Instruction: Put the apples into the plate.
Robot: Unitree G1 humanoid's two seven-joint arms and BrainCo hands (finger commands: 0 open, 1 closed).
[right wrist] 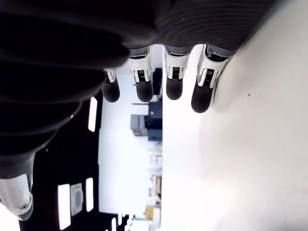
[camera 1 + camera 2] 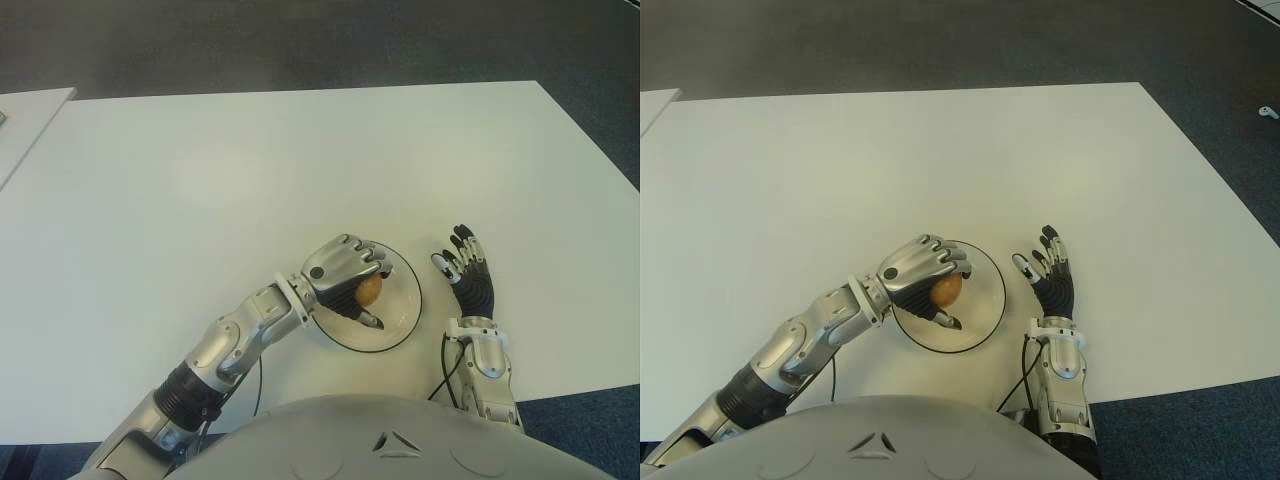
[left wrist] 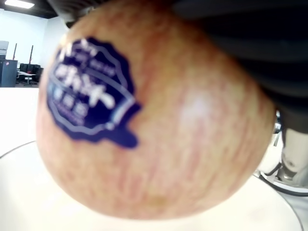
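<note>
Left eye view: left hand (image 2: pixel 346 275) sits over the white plate (image 2: pixel 405 300) w/ fingers curled round an apple (image 2: pixel 369 289), apple inside the plate's rim, near its middle. Whether the apple touches the plate floor can't be told from here. Plate is on the white surface (image 2: pixel 250 170), near its front edge. Right hand (image 2: pixel 468 272) shows just right of the plate, apart from it, fingers straight and spread, holding nothing.

Right eye view: same layout; left hand wraps the apple from above, thumb below it over the plate; right hand flat-looking beside the plate's right rim, a cable running from its wrist.

Left wrist view: apple fills the frame, reddish-yellow skin w/ a dark blue sticker (image 3: pixel 89 94); dark fingers (image 3: pixel 269 53) press on its upper side; white plate rim curves beneath it.

Right wrist view: four fingertips (image 1: pixel 173 89) extended in a row alongside the white surface, nothing between them
</note>
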